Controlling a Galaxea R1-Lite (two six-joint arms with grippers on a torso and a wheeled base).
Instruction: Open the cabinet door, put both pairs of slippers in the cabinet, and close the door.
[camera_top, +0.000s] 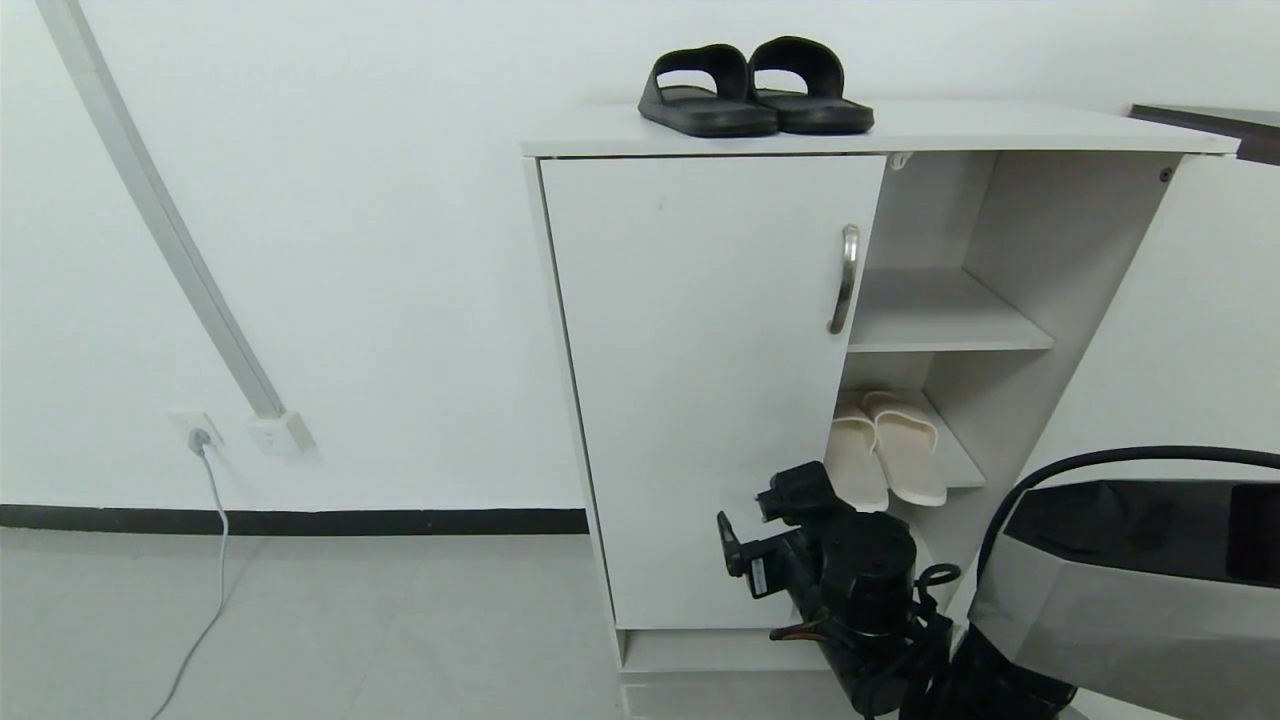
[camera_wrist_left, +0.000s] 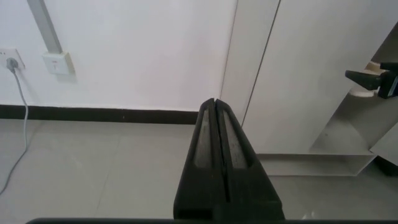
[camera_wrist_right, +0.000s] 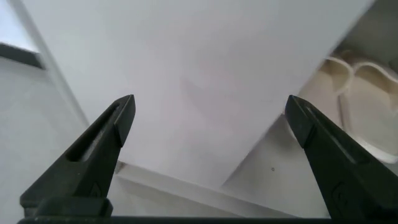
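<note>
Wall socket (camera_top: 195, 431) — grey cable (camera_top: 224, 530)

Bright even light, soft shadow inside the cabinet (camera_top: 1060, 250), mild bowing at edges

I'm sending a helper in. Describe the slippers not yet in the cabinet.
Find the white cabinet against the wall. On its top sits a pair of black slippers. The cream pair lies inside on a lower shelf.
</note>
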